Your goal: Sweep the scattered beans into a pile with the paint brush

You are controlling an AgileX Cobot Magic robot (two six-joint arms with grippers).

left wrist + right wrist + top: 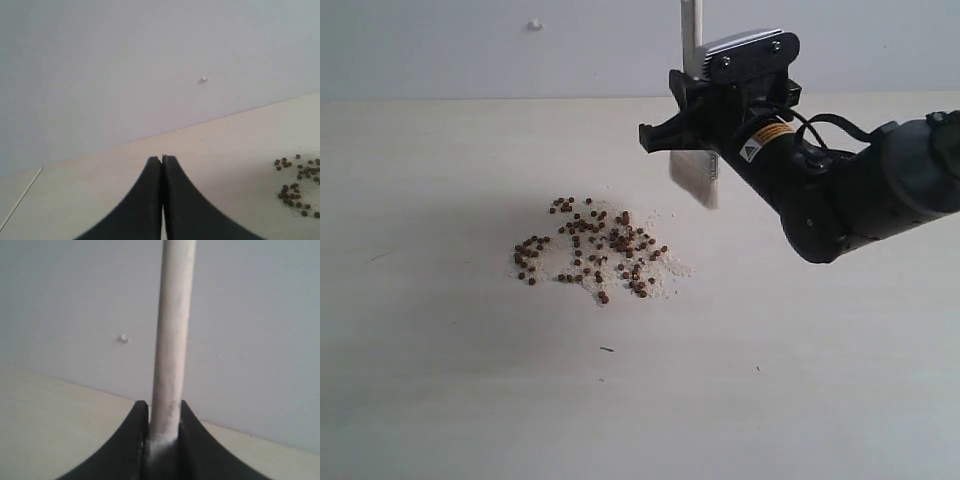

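Note:
The beans [595, 248] lie as a loose patch of small reddish-brown grains mixed with pale crumbs on the light tabletop, left of centre. My right gripper [705, 140] is shut on the paint brush [694, 178], which hangs upright with its cream bristles down, above the table to the right of the beans and apart from them. In the right wrist view the pale handle [172, 340] rises between the two black fingers of the right gripper [165, 407]. My left gripper [162, 159] is shut on nothing; the beans [297, 187] show at that view's edge.
A pale wall [470, 45] runs behind the table, with a small white mark [534, 24] on it. A few dark specks lie in front of the beans. The right arm [860, 195] reaches in from the right side.

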